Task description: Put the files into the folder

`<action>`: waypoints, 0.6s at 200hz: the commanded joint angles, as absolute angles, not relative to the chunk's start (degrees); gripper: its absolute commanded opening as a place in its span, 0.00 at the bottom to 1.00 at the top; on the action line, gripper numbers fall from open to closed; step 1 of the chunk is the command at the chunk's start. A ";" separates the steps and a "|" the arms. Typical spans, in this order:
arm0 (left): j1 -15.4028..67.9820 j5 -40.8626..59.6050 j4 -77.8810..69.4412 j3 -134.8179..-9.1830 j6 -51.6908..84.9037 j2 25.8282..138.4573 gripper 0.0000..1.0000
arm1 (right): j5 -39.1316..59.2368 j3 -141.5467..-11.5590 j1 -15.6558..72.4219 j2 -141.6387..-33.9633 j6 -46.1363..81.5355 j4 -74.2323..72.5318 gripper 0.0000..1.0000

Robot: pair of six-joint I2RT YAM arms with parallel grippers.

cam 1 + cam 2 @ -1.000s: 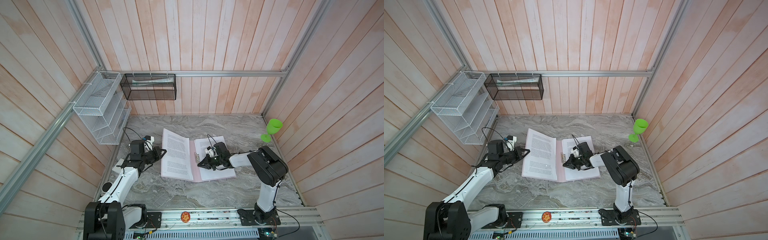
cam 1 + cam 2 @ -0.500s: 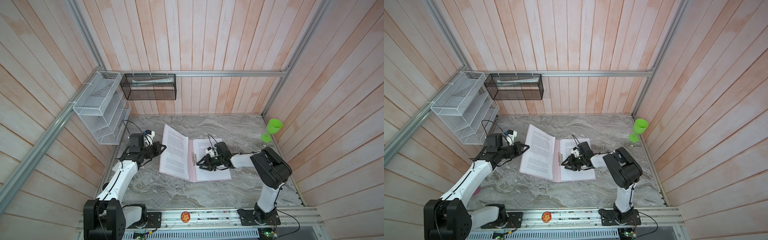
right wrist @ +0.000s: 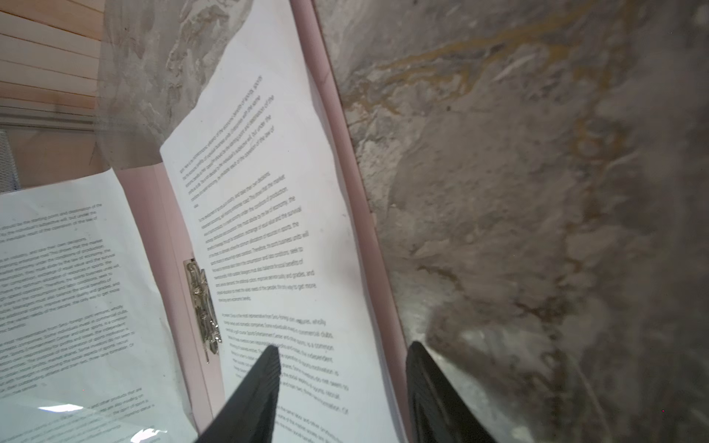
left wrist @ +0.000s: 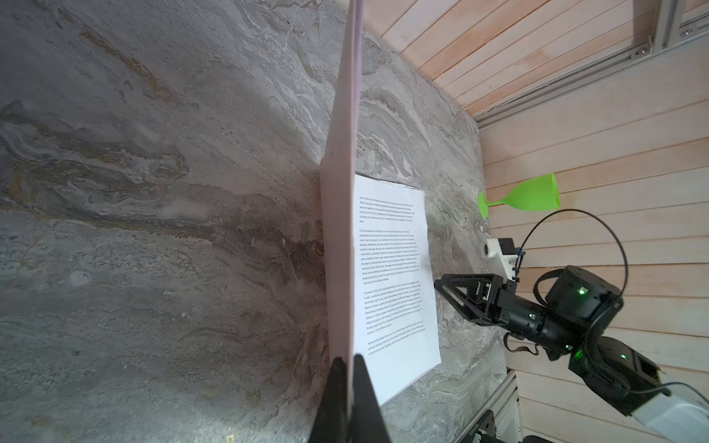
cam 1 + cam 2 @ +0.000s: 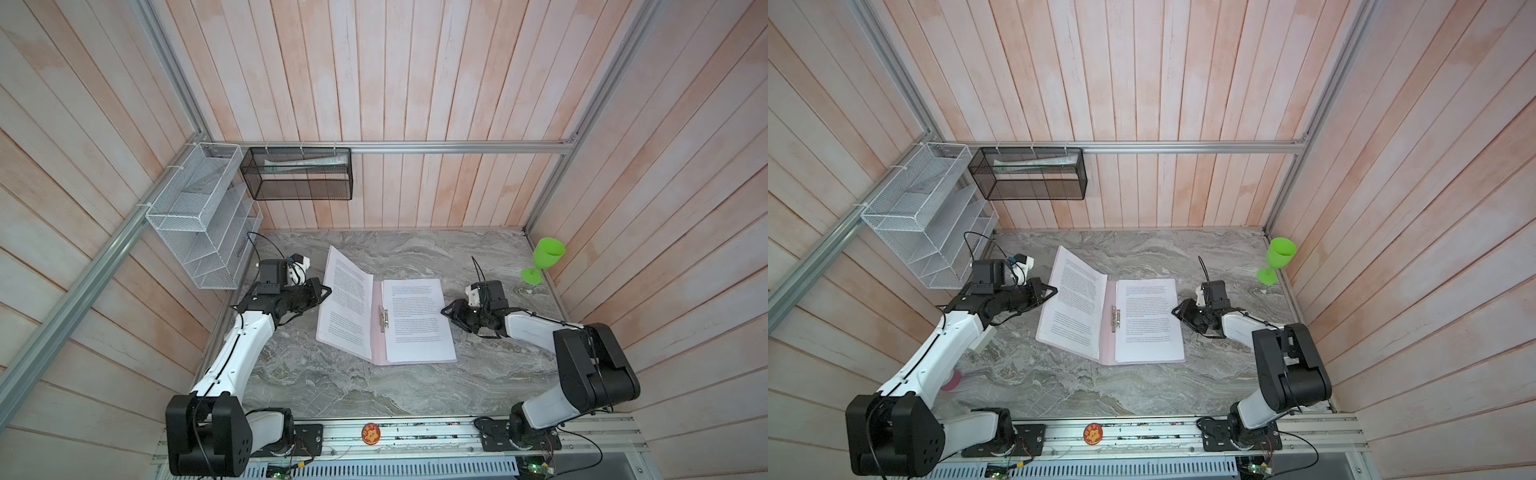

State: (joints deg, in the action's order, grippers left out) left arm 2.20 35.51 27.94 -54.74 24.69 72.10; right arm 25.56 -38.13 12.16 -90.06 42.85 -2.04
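At the centre of a top view, a thin pale pink rectangular folder (image 5: 375,291) stands half open, its raised flap clamped by the left gripper (image 5: 325,291). Smooth white printed sheets (image 5: 415,320) lie flat inside. The right gripper (image 5: 446,311) has its jaws apart.

Pale wood-plank walls (image 5: 415,83), grey marbled tabletop (image 5: 374,390), aluminium rail (image 5: 457,146).

A thin pale pink rectangular file folder (image 5: 376,347) is laid open near the middle of the grey marbled table (image 5: 374,395). Its right half is spread flat on the table, while its left cover (image 4: 339,230) is raised at a steep tilt. A silver metal clip (image 5: 383,318) is fixed along the inner spine. White paper sheets printed with black text (image 5: 415,320) are laid flat on the right half, just beside the clip. Another printed sheet (image 5: 347,307) is carried against the raised cover's inner face.
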 commanded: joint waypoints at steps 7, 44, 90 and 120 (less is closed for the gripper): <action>4.40 36.74 28.43 -57.85 26.20 72.55 0.00 | 27.88 -36.11 11.60 -96.03 38.98 -5.55 0.52; 8.08 44.31 17.39 -55.07 35.72 71.51 0.35 | 32.65 -33.87 11.52 -100.05 39.46 -11.85 0.52; 16.64 49.52 -2.68 -53.05 50.28 74.54 0.55 | 34.04 -32.93 11.17 -101.25 39.49 -15.81 0.52; 22.94 49.22 -10.18 -54.94 54.36 79.44 0.59 | 34.78 -32.35 10.99 -101.49 39.94 -17.90 0.52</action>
